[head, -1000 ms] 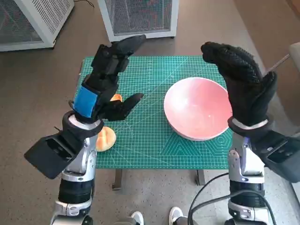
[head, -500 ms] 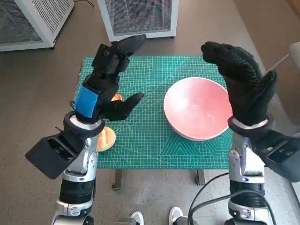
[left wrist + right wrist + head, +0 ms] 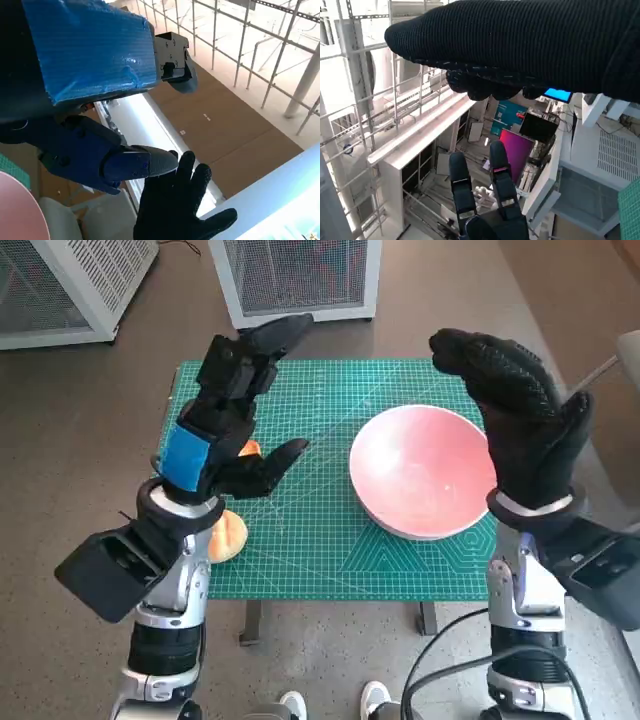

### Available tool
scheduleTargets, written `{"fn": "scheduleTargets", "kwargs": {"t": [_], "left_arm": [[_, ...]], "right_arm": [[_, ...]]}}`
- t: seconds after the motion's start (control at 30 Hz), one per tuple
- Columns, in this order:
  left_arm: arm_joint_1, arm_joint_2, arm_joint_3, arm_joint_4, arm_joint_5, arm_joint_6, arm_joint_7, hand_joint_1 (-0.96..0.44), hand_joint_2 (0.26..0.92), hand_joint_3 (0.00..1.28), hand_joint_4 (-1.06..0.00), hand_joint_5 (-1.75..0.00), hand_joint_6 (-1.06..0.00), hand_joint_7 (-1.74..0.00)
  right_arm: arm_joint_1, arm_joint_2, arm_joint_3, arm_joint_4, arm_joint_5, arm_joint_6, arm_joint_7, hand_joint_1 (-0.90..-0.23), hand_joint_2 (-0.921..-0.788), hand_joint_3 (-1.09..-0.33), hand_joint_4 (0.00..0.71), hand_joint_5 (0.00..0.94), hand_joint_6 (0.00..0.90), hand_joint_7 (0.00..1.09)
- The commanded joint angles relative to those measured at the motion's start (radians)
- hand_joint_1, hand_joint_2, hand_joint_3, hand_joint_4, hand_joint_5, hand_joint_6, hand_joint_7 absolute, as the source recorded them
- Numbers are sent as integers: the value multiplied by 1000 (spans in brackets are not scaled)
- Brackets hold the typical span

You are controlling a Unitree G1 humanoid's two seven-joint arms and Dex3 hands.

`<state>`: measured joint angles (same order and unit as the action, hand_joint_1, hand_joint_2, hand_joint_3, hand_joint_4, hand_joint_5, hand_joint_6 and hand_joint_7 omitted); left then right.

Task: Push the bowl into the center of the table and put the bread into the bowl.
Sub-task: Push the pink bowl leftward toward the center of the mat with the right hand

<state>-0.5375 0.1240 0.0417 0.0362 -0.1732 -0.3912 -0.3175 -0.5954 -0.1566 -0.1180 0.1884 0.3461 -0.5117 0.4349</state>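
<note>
Head view shows the green-matted bench (image 3: 330, 560), with the pink bowl (image 3: 420, 470) on its right half. Both arms are raised: right hand (image 3: 520, 425) and left hand (image 3: 230, 410) hold nothing, fingers apart. Bread (image 3: 228, 533) lies near the left edge, partly behind the left wrist.

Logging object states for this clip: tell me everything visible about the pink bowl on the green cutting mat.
The pink bowl is round, smooth and glossy, plastic or ceramic by its look, pale inside with a deeper pink outer wall. It stands upright and empty on the right half of the green gridded cutting mat, not at its center. The gloved right hand is raised by its right rim; it is not touching the bowl. The left wrist view shows a sliver of its rim.
</note>
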Motion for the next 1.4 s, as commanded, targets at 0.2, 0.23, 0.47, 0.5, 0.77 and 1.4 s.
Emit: {"fn": "scheduleTargets", "kwargs": {"t": [0.2,0.23,0.47,0.5,0.77,1.4], "left_arm": [[12,0,7,6,-8,-21,-1,-496,865,429,1,-503,1,-720],[12,1,7,6,-8,-22,-1,-496,866,429,1,-503,1,-719],[14,0,7,9,-6,-26,0,-500,869,422,1,-502,1,-718],[15,0,7,9,-5,-27,0,-500,869,422,1,-502,1,-718],[15,0,8,17,-3,-33,1,-510,874,412,1,-501,1,-717],[22,5,8,1,-6,-23,0,-514,883,394,1,-501,1,-711]], "right_arm": [[-17,-49,-96,219,0,-94,9,-435,-919,-411,350,0,97,598],[-21,-49,-102,236,-1,-102,7,-435,-919,-411,349,0,98,596],[-67,-85,-158,447,-78,-201,-80,-431,-921,-432,327,15,130,570],[-75,-94,-163,487,-94,-217,-96,-430,-921,-436,327,15,132,568],[-147,-143,-194,771,-123,-212,-157,-371,-921,-533,310,3,118,538],[-194,-106,-321,1085,-20,82,-191,-311,-907,-561,268,0,167,403]]}}
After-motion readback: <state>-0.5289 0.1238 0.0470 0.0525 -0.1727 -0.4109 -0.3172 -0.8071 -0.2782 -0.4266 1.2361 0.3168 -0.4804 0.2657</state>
